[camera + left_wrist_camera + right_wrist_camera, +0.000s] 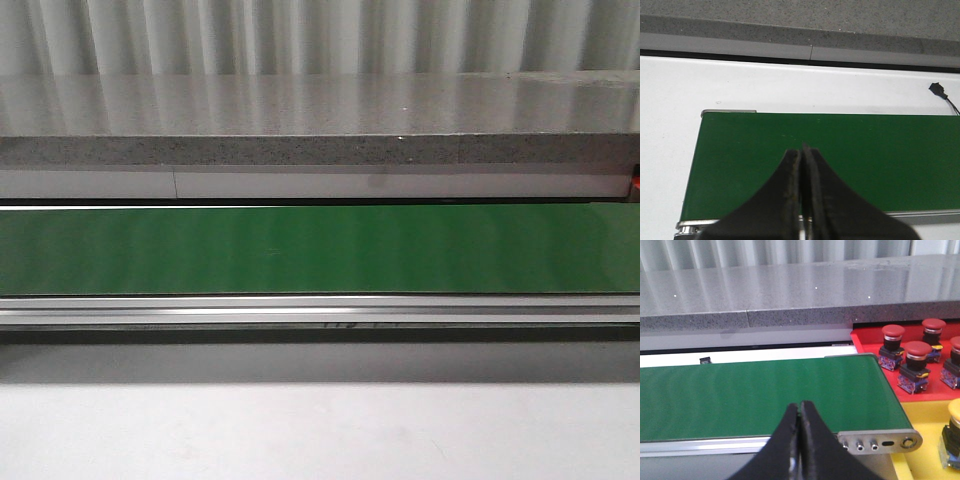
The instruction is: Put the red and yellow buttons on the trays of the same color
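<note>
Both grippers, left point(801, 192) and right point(800, 440), are pinched closed and empty over the bare green belt point(320, 248). Red buttons point(916, 365) already sit in the red tray point(865, 340) at 3 o'clock off the belt end; a yellow button point(955, 432) sits in the yellow tray point(920, 415) below. Risk: with the jaws closed, an arriving button gets knocked rather than grasped, or rides off the belt end into the wrong tray.

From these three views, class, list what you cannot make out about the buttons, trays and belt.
- Yellow tray: cut by the right wrist view's edge; its one yellow button is only partly seen.
- Red tray: cut by the same edge, so the count of red buttons is unsure.
- Front view: green belt runs off both sides; only a sliver of the red tray and no arms show.
- Belt under each wrist's shut fingers is hidden.
</note>
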Motion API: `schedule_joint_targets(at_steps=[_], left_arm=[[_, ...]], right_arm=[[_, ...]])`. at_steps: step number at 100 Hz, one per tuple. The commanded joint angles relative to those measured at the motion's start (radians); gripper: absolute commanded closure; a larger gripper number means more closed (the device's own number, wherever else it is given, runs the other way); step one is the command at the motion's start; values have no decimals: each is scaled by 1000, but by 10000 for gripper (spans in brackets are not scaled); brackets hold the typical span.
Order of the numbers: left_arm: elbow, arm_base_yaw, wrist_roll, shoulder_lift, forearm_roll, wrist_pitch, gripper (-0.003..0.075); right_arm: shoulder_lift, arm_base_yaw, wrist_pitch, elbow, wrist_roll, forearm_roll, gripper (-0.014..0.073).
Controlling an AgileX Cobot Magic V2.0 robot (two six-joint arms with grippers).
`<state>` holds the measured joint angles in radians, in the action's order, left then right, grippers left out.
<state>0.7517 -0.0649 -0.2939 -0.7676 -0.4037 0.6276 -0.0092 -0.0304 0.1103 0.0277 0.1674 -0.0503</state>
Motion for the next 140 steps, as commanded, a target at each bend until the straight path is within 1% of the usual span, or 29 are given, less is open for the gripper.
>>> schedule_joint_targets(at_steps=[1,105,113,125,132,140], left_arm=[[26,7,1,4,-27,-64,740],[26,7,1,4,-27,-67,740],[26,7,1,4,-27,-104,740],[2,9,1,14,-13,-210,740],[-33,14,5,30,21,-263,740],[-90,51,72,57,101,-354,740]], right_arm=[[-18,-2,-99,1,-8,-1,661],[-18,-2,-93,1,-8,-1,661],[-18,-2,-93,1,-8,-1,661],[-18,-2,-93,1,-8,-1,661],[-18,-2,-93,1,-8,-1,661],[-18,-2,-93,1,-8,-1,661]])
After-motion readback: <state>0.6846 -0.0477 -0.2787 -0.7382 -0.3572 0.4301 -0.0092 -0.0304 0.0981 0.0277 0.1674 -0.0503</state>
